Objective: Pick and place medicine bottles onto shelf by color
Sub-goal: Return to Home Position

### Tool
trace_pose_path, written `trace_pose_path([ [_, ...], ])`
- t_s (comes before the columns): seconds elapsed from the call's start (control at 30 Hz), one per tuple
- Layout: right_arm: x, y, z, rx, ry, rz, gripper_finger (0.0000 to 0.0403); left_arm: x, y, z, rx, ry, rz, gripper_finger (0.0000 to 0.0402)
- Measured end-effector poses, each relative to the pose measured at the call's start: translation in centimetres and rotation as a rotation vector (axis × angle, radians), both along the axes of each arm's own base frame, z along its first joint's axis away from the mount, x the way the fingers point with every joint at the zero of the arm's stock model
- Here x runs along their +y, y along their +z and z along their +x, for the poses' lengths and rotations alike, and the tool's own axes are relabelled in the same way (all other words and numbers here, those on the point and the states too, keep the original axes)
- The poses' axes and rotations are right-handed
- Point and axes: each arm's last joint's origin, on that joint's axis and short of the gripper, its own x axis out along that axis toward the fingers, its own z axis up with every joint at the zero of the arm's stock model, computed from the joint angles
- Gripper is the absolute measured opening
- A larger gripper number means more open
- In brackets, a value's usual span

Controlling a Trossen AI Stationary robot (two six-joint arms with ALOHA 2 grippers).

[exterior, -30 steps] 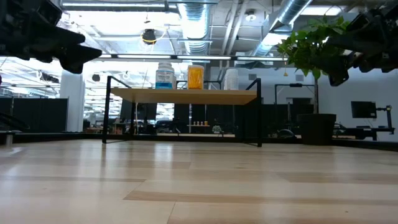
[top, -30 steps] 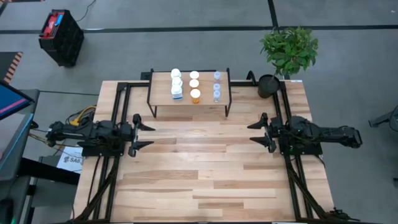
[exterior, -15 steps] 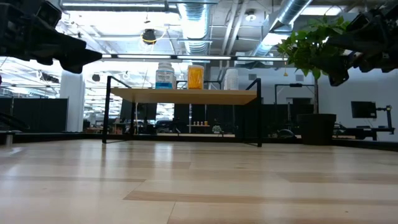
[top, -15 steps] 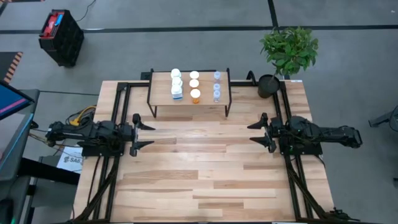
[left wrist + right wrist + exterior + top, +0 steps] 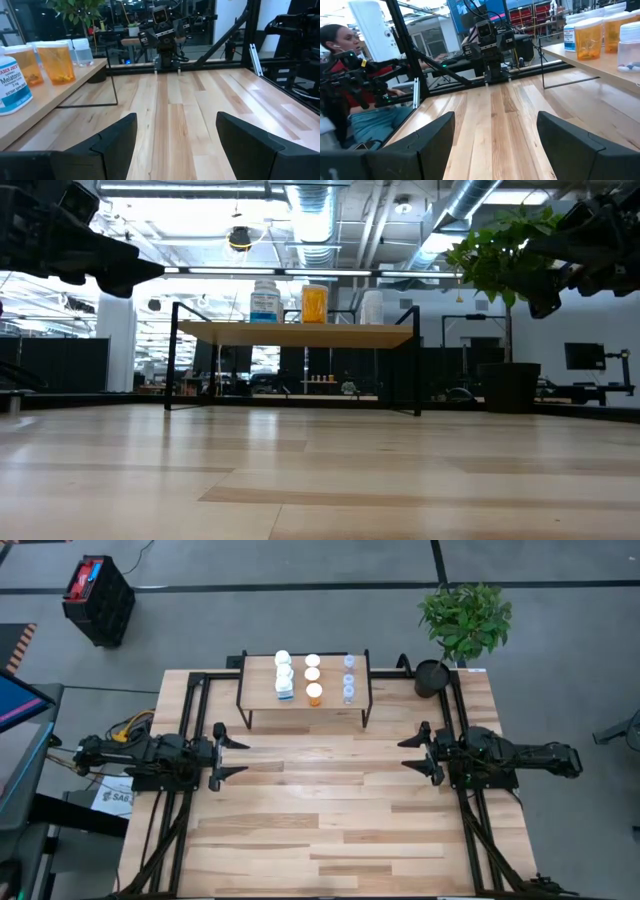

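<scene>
High view: the left gripper [image 5: 243,759] hangs over the left side of the wooden table [image 5: 330,825], its two fingers spread apart and holding nothing. The right gripper [image 5: 404,753] faces it from the right side, fingers likewise apart and empty. The shelf [image 5: 262,692] stands well apart from both, between them and out toward the far edge. On it are three rows running away from the grippers: the white bottles [image 5: 285,671] nearest the left gripper, the orange bottles [image 5: 313,674] in the middle, and the clear bottles [image 5: 349,678] nearest the right gripper. A potted plant [image 5: 463,620] stands beyond the right gripper, on the table near its far right corner.

Low view: both grippers hang high at the picture's upper corners, well above the tabletop. The shelf sits between and beyond them, with one white, one orange and one clear bottle showing upright on top.

Left wrist view: the left gripper's fingers [image 5: 114,137] stand wide apart around bare wood. A Melatonin bottle [image 5: 10,82] is the nearest bottle on the shelf beside it, then the orange ones.

Right wrist view: the right gripper's fingers [image 5: 436,135] are also parted. A person [image 5: 340,55] sits beyond the left arm.
</scene>
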Motion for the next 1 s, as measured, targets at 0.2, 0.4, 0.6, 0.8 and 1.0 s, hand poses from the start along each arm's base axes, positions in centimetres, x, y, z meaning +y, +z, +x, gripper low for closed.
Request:
trace_pose_path([
  [0.2,0.00,0.00,0.00,0.000,0.000,0.000,0.0306,0.00,0.00,0.00,0.000,0.001,-0.012,0.0261],
  [0.4,0.00,0.00,0.00,0.000,0.000,-0.001,0.0306,0.00,-0.01,0.00,0.001,0.000,-0.004,0.0261],
  [0.6,0.00,0.00,0.00,0.000,0.000,0.000,0.0306,0.00,-0.01,0.00,0.001,0.000,-0.004,0.0261],
  [0.8,0.00,-0.02,0.00,0.001,0.001,-0.001,0.0306,0.00,-0.01,0.00,0.001,0.000,-0.004,0.0261],
  [1.0,0.00,-0.02,0.00,0.001,0.001,-0.001,0.0306,0.00,-0.01,0.00,0.001,0.000,-0.003,0.0261],
])
